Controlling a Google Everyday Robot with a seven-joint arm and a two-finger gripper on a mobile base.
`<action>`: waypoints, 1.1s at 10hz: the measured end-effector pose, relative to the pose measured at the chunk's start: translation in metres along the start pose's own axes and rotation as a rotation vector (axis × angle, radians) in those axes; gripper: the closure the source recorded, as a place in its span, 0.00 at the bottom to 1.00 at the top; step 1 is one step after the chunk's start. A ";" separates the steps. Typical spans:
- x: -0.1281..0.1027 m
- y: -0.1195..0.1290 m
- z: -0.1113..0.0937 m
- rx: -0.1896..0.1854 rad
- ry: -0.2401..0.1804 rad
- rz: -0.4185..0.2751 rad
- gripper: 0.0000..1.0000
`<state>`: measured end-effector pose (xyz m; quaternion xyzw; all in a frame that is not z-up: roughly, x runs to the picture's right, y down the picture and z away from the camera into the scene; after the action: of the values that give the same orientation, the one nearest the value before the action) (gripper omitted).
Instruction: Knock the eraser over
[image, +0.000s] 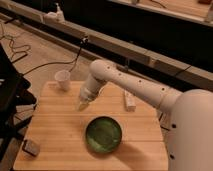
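Note:
The eraser (31, 147) is a small dark block with a paler grey top, lying at the front left corner of the wooden table (55, 130). My gripper (82, 106) hangs at the end of the white arm (125, 85), over the table's back middle. It is well behind and to the right of the eraser, not touching it. Nothing shows in the gripper.
A green bowl (103, 134) sits front centre, just right of and in front of the gripper. A white cup (63, 80) stands at the back left corner. A white oblong object (130, 101) lies at the back right. Cables trail on the floor to the left.

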<state>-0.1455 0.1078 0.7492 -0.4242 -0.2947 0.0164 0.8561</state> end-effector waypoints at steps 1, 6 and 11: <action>-0.007 0.000 0.010 -0.016 0.005 -0.023 1.00; -0.052 -0.010 0.077 -0.104 -0.067 -0.126 1.00; -0.088 -0.016 0.140 -0.229 -0.138 -0.218 1.00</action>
<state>-0.2940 0.1731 0.7835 -0.4824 -0.3971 -0.0808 0.7766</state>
